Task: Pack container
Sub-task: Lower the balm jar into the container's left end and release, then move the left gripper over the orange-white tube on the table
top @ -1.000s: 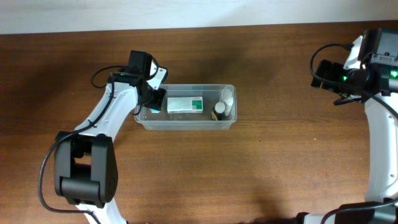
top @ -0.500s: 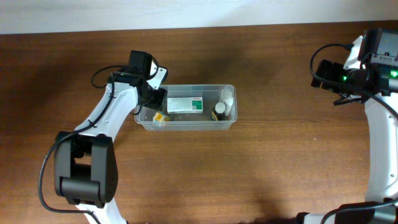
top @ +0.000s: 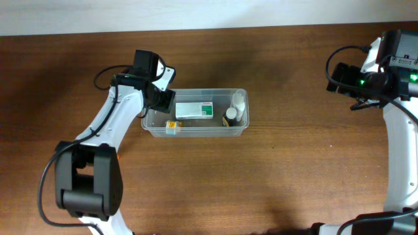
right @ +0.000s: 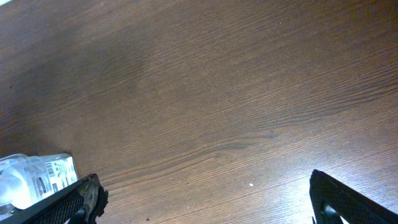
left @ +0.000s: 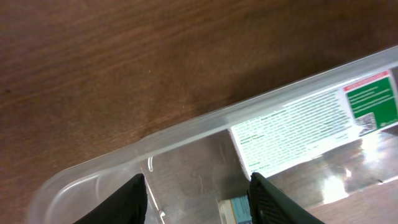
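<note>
**Packing looks nearly done: the container (top: 202, 133) sits left of centre in the overhead view, with your left gripper (left: 198, 199) poised over its left end.**

Inside it you have a white-and-green box (top: 194, 109) in the middle, a small yellow item (top: 172, 126) at lower left and two small bottles (top: 239, 101) at the right end. The left jaws stand parted with nothing between them. The right gripper (right: 205, 202) is spread wide and empty over the bare table (top: 294, 170) at upper right. A clear labelled bottle (right: 34, 177) shows in the right wrist view's lower left corner, so I judge one item may remain. The box carries fine green print, a red strip and a green panel, none legible.
</note>
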You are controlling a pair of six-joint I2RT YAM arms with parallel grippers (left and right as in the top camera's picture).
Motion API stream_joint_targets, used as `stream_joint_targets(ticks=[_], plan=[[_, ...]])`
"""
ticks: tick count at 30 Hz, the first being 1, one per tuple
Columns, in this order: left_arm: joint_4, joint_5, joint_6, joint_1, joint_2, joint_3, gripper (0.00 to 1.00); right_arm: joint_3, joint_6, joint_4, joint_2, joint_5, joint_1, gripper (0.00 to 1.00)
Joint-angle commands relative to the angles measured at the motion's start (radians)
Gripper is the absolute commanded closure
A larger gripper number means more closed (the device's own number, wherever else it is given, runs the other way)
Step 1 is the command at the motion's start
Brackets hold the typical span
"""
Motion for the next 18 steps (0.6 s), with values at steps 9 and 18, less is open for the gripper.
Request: stream_joint_targets(ticks=[9, 18], plan=[[-0.102, 0.001, 0.005, 0.0, -0.087, 0.021, 0.47, 0.004, 0.008, 0.003, 0.0, 0.009, -0.006, 0.02], [-0.181, 0.001, -0.011, -0.002, -0.102, 0.035, 0.48, 0.004, 0.008, 0.003, 0.0, 0.009, -0.006, 0.02]])
